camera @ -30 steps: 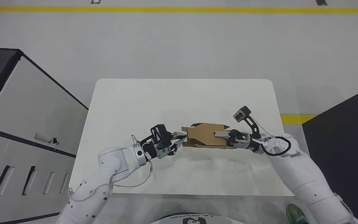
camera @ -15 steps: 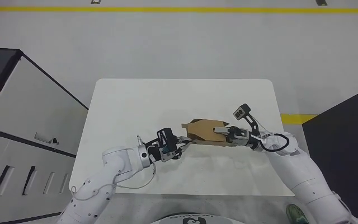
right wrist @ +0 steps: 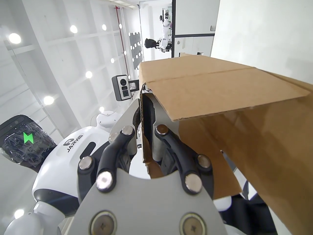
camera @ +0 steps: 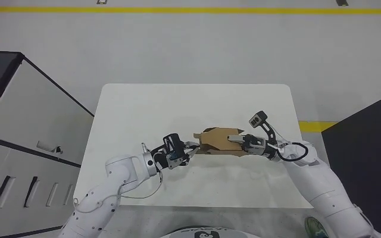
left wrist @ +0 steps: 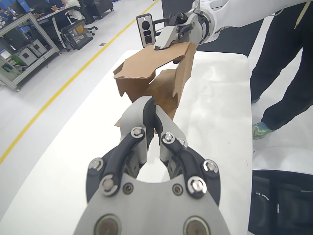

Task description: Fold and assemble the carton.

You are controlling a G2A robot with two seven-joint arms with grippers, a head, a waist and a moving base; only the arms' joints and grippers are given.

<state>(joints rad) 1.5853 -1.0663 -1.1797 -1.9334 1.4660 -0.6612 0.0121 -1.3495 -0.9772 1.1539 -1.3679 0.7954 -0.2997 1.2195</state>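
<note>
- Left gripper (left wrist: 150,105) has returned to the carton's (left wrist: 156,74) end after dipping away; right gripper (right wrist: 146,110) hardly shifted.
- Only one finger pair is clamped on cardboard: left is shut empty at the open end, right on the top panel, with the half-opened carton spanning between.
- Best, I judge: right holds firm while left folds slowly along the crease.

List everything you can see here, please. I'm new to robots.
carton: one, brown cardboard, partly folded, over the middle of the table between both grippers.
table: one, white, centre of the floor.
cabinet: one, grey, beside the table's left edge in the top view.
floor line: one, yellow, beyond the table.
dark panel: one, black, by the table's right edge in the top view.
left gripper: one, grey and black, shut empty by the carton's open end.
right gripper: one, grey and black, shut on the carton's other end.
</note>
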